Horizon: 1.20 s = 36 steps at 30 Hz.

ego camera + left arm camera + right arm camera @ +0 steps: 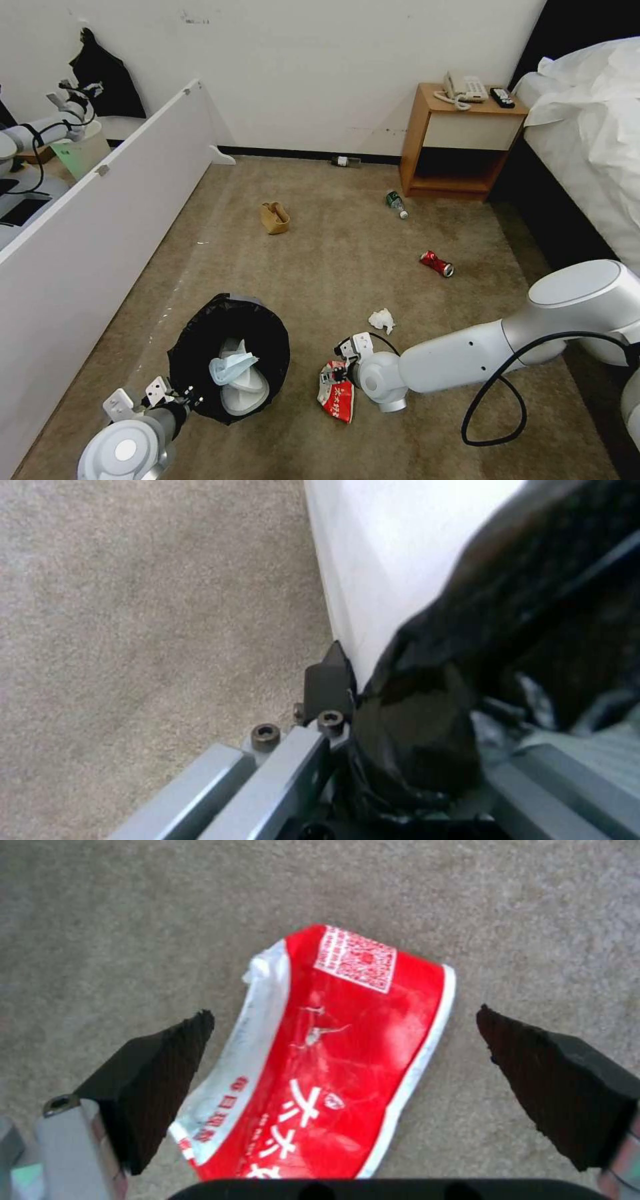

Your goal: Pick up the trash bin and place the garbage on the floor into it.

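The trash bin [193,347], white with a black bag over its rim, is at the lower left, its mouth turned toward me. White slippers [243,393] and a blue face mask [230,367] lie inside it. My left gripper [179,399] is shut on its near rim; one dark finger [328,680] presses the white wall [400,555] beside the black bag [427,730]. My right gripper [347,1040] hangs open just above the red packet [333,1060] on the floor [133,915], one finger on each side. The red packet [335,400] lies right of the bin.
On the carpet lie a white tissue [382,321], a red can [437,263], a green-labelled bottle [396,203], a brown paper bag [275,217] and a bottle by the wall [347,161]. A white partition [100,220] runs along the left. A nightstand [460,143] and bed [593,133] stand at the right.
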Tool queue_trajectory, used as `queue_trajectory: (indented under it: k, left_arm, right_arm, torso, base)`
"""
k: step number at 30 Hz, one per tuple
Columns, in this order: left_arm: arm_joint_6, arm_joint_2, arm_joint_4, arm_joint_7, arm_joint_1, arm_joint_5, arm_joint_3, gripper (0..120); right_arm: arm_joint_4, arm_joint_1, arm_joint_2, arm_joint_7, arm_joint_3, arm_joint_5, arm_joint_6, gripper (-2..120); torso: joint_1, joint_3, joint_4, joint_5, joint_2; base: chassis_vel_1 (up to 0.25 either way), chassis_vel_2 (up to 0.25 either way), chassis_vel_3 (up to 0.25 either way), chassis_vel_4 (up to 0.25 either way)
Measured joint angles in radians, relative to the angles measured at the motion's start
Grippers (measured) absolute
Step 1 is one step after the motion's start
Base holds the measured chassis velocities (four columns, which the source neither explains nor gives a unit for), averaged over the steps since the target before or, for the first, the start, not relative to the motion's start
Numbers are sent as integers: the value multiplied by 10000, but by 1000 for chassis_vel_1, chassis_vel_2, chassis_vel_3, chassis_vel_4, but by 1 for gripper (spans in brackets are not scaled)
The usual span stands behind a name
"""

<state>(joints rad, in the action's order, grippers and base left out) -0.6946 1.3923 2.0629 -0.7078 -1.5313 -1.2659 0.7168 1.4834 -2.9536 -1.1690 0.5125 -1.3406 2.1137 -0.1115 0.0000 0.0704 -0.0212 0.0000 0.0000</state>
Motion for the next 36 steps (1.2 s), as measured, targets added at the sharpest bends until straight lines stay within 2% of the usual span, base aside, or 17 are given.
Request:
queue_trajectory:
  k: [9, 16, 36]
  left_arm:
    - [35, 118, -70, 24, 57, 163, -63, 0]
    - [82, 70, -248, 236, -8, 213, 166, 0]
    - [46, -145, -575, 337, 216, 157, 128, 0]
  right_arm:
    - [-322, -5, -81, -300, 80, 120, 161, 100]
    - [-699, -23, -419, -568, 209, 341, 301, 100]
    - [-725, -21, 4, -110, 204, 391, 262, 100]
  torso:
    - [0, 0, 0, 0, 0]
    - [0, 0, 1, -1, 0]
    - [0, 0, 1, 1, 0]
  base:
    - [0, 0, 0, 0]
    - [0, 0, 0, 0]
    - [0, 0, 0, 0]
